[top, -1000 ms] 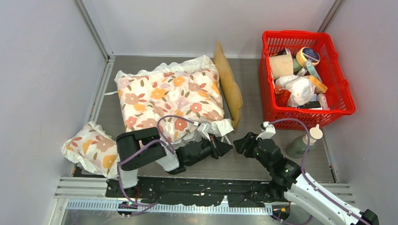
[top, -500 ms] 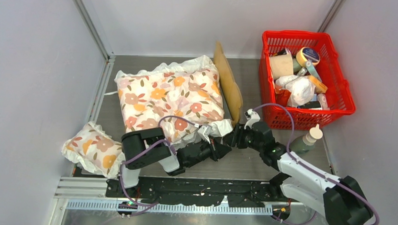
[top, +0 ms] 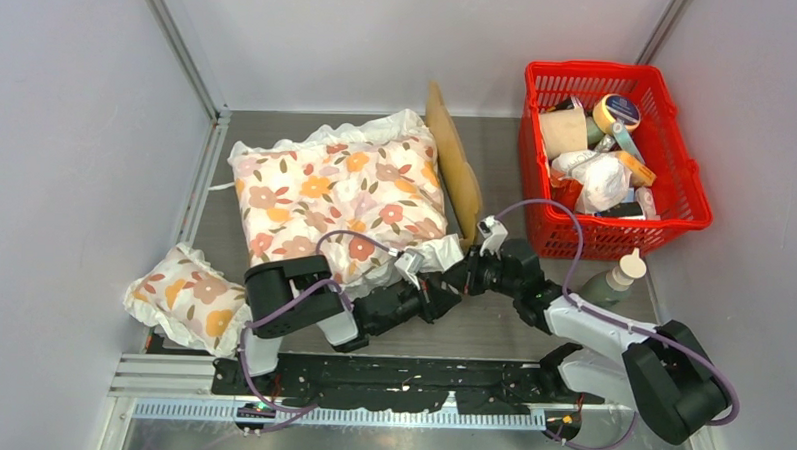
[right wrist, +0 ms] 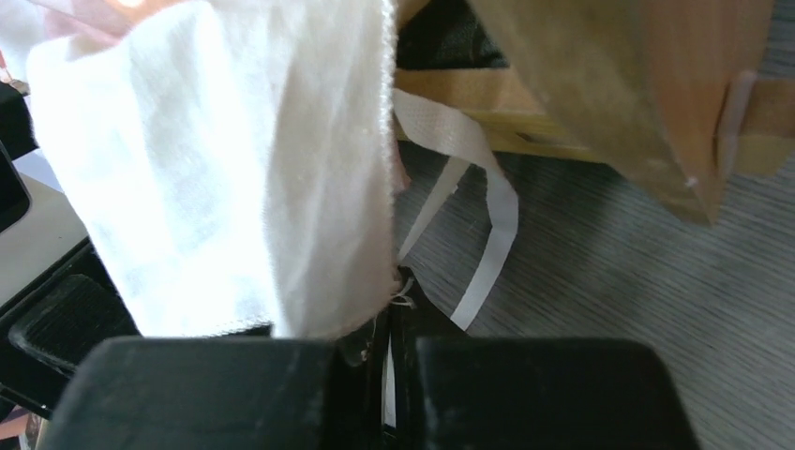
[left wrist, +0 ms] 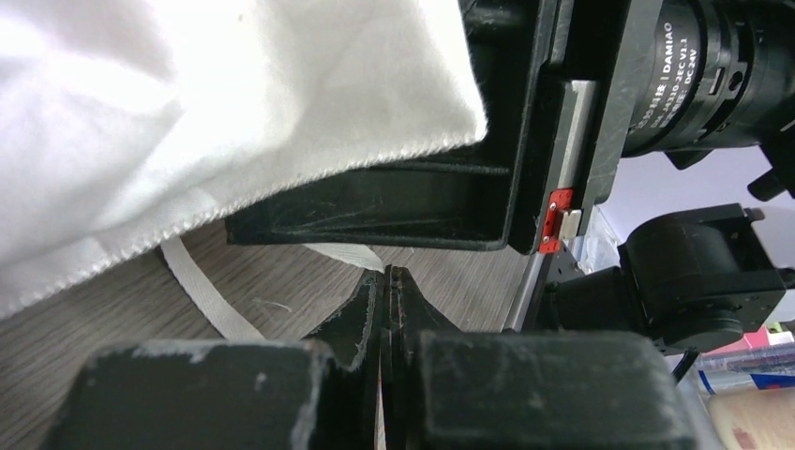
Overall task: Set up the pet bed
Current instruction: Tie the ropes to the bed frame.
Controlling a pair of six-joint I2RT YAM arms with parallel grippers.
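A robot test cell in a lab. Plain grey wall panels (top: pixel 78 124) set in metal posts (top: pixel 181 47) box in a small table (top: pixel 502 149). A left arm (top: pixel 292 301) and a right arm (top: pixel 611 342) are bolted to a metal rail (top: pixel 368 414) at 6 o'clock. Staged props sit on the table: a pet bed (top: pixel 456 172) at 12 o'clock and a red basket (top: pixel 614 231) of odds and ends at 2 o'clock.

1. Bed (top: pixel 454 172): mostly buried under the cushion (top: pixel 335 198). Only the headboard shows, upper centre of the top view.
2. Basket (top: pixel 614 233), upper right: contents jumbled, too small to name.
3. Left wrist view: cloth (left wrist: pixel 187 112) cut off by the top and left edges.
4. Right wrist view: bed wood, upper right, blurred and cut off by the top edge. The cloth's edge covers the right gripper (right wrist: pixel 386 305) jaw tips, so whether it is pinched cannot be told.
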